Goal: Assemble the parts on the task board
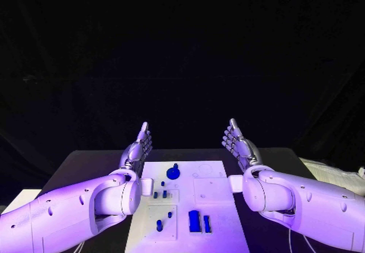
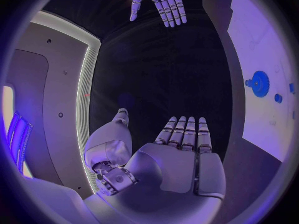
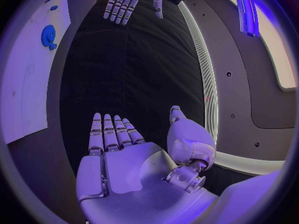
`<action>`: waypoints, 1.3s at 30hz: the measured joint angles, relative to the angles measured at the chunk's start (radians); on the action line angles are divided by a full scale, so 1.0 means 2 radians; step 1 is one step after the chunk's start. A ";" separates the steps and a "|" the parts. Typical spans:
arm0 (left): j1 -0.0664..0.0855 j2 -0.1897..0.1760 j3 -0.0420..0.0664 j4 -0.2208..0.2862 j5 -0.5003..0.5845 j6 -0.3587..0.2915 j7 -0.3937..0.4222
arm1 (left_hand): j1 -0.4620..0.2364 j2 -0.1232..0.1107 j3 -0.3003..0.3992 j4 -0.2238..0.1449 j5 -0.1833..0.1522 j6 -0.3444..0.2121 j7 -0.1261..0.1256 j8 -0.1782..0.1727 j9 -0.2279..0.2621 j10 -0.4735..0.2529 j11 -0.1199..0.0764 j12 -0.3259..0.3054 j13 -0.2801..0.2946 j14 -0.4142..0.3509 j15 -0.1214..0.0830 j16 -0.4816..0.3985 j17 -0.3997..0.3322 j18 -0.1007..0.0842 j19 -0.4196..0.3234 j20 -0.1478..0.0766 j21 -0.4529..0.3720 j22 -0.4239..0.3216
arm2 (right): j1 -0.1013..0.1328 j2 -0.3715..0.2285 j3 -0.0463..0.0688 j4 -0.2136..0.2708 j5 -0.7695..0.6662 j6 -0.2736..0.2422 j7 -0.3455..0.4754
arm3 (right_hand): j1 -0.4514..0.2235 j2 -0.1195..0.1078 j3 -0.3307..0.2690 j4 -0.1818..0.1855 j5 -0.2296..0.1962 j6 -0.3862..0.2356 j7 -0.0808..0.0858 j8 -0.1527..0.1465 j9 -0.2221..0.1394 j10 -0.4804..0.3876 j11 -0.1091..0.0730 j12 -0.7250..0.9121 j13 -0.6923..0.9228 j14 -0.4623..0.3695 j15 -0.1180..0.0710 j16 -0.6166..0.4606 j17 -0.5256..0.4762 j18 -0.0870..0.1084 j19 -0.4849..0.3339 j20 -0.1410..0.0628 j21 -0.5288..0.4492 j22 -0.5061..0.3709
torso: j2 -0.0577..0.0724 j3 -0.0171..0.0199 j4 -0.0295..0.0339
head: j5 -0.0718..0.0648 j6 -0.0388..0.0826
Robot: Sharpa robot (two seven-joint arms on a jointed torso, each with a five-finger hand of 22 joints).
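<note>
Hands were both raised above the far end of the table (image 1: 91, 158), one at each side of the board (image 1: 213, 190), palms facing inward. Left hand (image 1: 137, 149) held nothing, fingers straight and close together, thumb apart; the left wrist view confirmed a flat, empty palm (image 2: 181, 159). Right hand (image 1: 240, 143) was likewise empty, fingers extended, as its wrist view showed (image 3: 118, 159). Neither hand touched the board or any part.

Board lay flat in the middle of the table, between the two forearms. On it: a blue gear (image 1: 173, 172) near the far end, with a small knob on top; whether it sat on a peg or lay loose could not be told. Small pegs (image 1: 160, 194) stood or lay in a cluster near the left edge at mid-board. Nearer the robot, two further small pieces (image 1: 160, 224) sat on the left side, and two blue bars (image 1: 199, 221) lay side by side near the middle. A faint circular recess (image 1: 204, 169) beside the gear appeared vacant, and the panel (image 1: 211, 191) on the right of the board carried no part.

Judgement: some parts looked seated, the bars looked loose, so assembly appeared incomplete; how much remained could not be settled. With both hands idle and clear, the scene fitted either a pause before handling or a withdrawal after placing a part.
</note>
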 measured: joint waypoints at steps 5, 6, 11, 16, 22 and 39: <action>0.000 0.000 0.000 0.000 -0.005 -0.012 0.005 | -0.033 0.000 0.000 0.000 0.000 -0.022 -0.003 0.000 0.000 -0.023 -0.001 -0.004 0.000 -0.021 -0.001 -0.009 -0.002 -0.008 -0.019 -0.006 0.000 -0.012 | 0.000 0.000 0.000 0.000 0.005 -0.006 0.004 | -0.036 0.000 0.001 -0.001 0.000 -0.023 -0.002 -0.002 0.000 -0.026 -0.001 0.000 -0.001 -0.027 0.000 0.000 -0.003 0.000 -0.024 -0.002 -0.019 -0.024 | 0.000 0.0000 0.0000 | 0.000 0.000; 0.000 0.000 0.000 0.000 -0.006 -0.013 0.005 | -0.039 0.000 -0.001 0.001 0.000 -0.026 -0.003 0.000 0.000 -0.027 -0.001 -0.004 0.000 -0.025 -0.001 -0.010 -0.002 -0.008 -0.022 -0.007 0.000 -0.014 | 0.000 0.000 0.000 0.000 0.006 -0.007 0.005 | -0.042 0.000 0.001 -0.001 0.000 -0.027 -0.002 -0.002 0.000 -0.030 -0.001 0.000 -0.001 -0.032 0.000 0.000 -0.004 0.000 -0.028 -0.003 -0.021 -0.027 | 0.000 0.0000 0.0000 | 0.000 0.000; 0.000 0.000 0.000 0.000 -0.009 -0.019 0.008 | -0.065 0.000 -0.003 0.000 0.000 -0.044 -0.004 0.000 0.000 -0.045 -0.001 -0.007 0.000 -0.042 -0.001 -0.013 -0.003 -0.008 -0.036 -0.009 0.000 -0.038 | 0.000 0.000 0.000 0.000 0.009 -0.010 0.007 | -0.070 0.000 0.001 -0.001 0.000 -0.044 -0.003 -0.002 -0.001 -0.050 -0.002 0.000 -0.001 -0.053 0.000 0.000 -0.005 0.000 -0.046 -0.003 -0.028 -0.040 | 0.000 0.0000 0.0000 | 0.000 0.000; 0.000 0.000 0.000 0.000 -0.010 -0.021 0.009 | -0.086 0.000 -0.003 0.000 0.000 -0.057 -0.003 0.000 0.000 -0.057 -0.002 -0.007 0.000 -0.054 -0.001 -0.015 -0.004 -0.008 -0.047 -0.009 0.000 -0.051 | 0.000 0.000 0.000 0.000 0.010 -0.012 0.008 | -0.092 0.000 0.001 -0.001 0.000 -0.056 -0.003 -0.002 -0.001 -0.066 -0.002 0.000 -0.001 -0.070 0.000 0.000 -0.005 0.000 -0.060 -0.003 -0.030 -0.045 | 0.000 0.0000 0.0000 | 0.000 0.000; 0.000 0.000 0.000 0.000 -0.010 -0.023 0.010 | -0.105 0.000 -0.003 0.000 0.000 -0.070 -0.004 0.000 0.000 -0.071 -0.002 -0.007 0.000 -0.067 -0.001 -0.015 -0.004 -0.008 -0.071 -0.010 0.000 -0.058 | 0.000 0.000 0.000 0.000 0.011 -0.013 0.009 | -0.127 0.000 0.001 -0.001 0.000 -0.088 -0.003 -0.002 -0.001 -0.091 -0.001 0.000 -0.001 -0.095 0.000 0.000 -0.005 -0.008 -0.083 -0.004 -0.032 -0.048 | 0.000 0.0000 0.0000 | 0.000 0.000; 0.000 0.000 0.000 0.000 -0.011 -0.024 0.010 | -0.174 0.000 -0.003 0.000 0.000 -0.118 -0.004 0.000 0.000 -0.121 -0.002 -0.007 0.000 -0.112 -0.001 -0.015 -0.004 -0.008 -0.099 -0.010 0.000 -0.062 | 0.000 0.000 0.000 0.000 0.012 -0.014 0.009 | -0.187 0.000 0.001 -0.001 0.000 -0.118 -0.004 -0.002 0.000 -0.133 -0.002 0.000 -0.001 -0.141 0.000 0.000 -0.005 -0.007 -0.124 -0.004 -0.032 -0.049 | 0.000 0.0000 0.0000 | 0.000 0.000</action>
